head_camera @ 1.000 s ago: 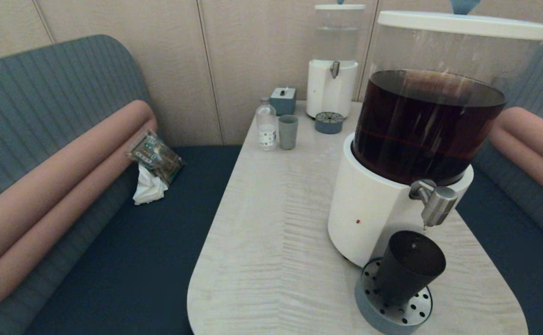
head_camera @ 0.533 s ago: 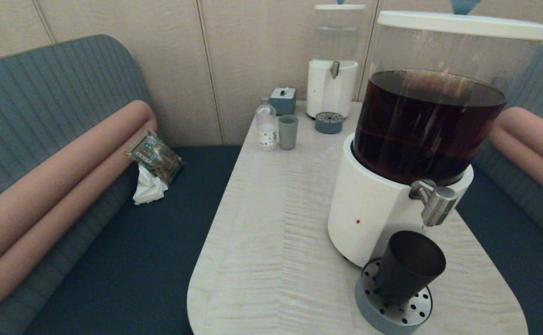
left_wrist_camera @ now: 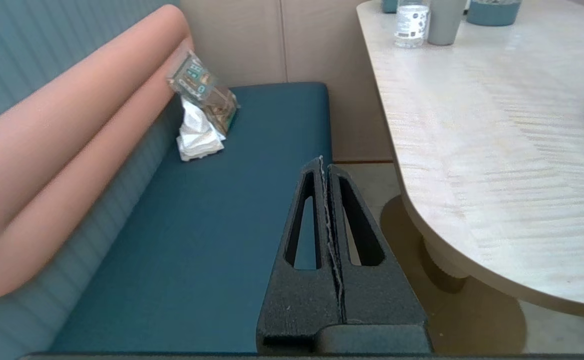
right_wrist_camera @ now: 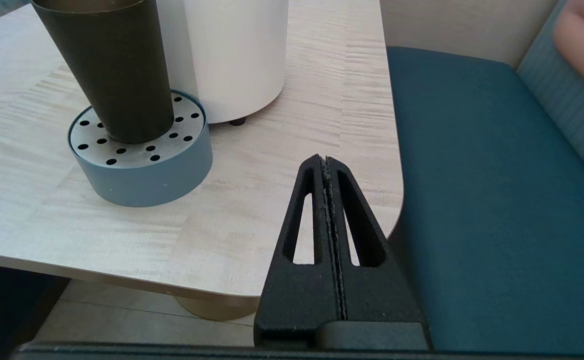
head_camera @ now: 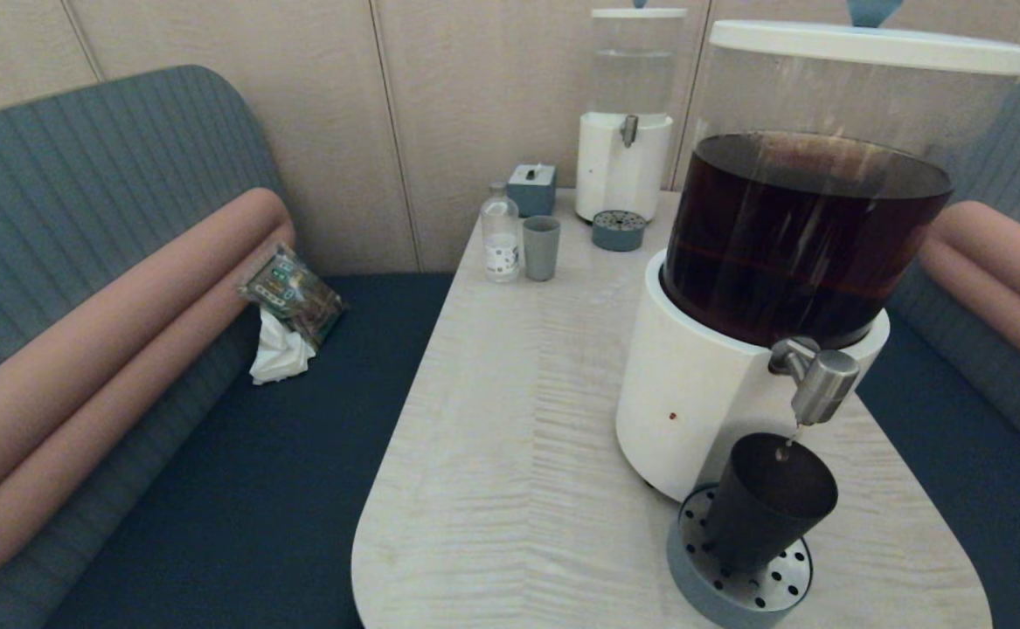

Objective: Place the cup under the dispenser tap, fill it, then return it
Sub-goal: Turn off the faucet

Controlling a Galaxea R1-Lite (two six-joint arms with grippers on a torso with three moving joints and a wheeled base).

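Note:
The black cup (head_camera: 767,500) (right_wrist_camera: 109,70) stands upright on the blue-grey perforated drip tray (head_camera: 689,559) (right_wrist_camera: 144,175), right below the brushed-steel dispenser tap (head_camera: 820,380) of the large white-based dispenser (head_camera: 693,393) holding dark brown liquid. A thin drip falls from the spout into the cup. My right gripper (right_wrist_camera: 326,160) is shut and empty, low beside the table's near right corner, apart from the cup. My left gripper (left_wrist_camera: 324,162) is shut and empty, parked below the table's left edge over the bench seat. Neither gripper shows in the head view.
At the table's far end stand a smaller clear-liquid dispenser (head_camera: 625,166), its own drip tray (head_camera: 619,231), a pale grey-green cup (head_camera: 541,248), a small bottle (head_camera: 500,234) and a blue box (head_camera: 531,189). A snack packet with tissue (head_camera: 287,306) lies on the left bench.
The tap has not moved and a drip still falls from its spout into the cup. Cup, tray and arms have not moved.

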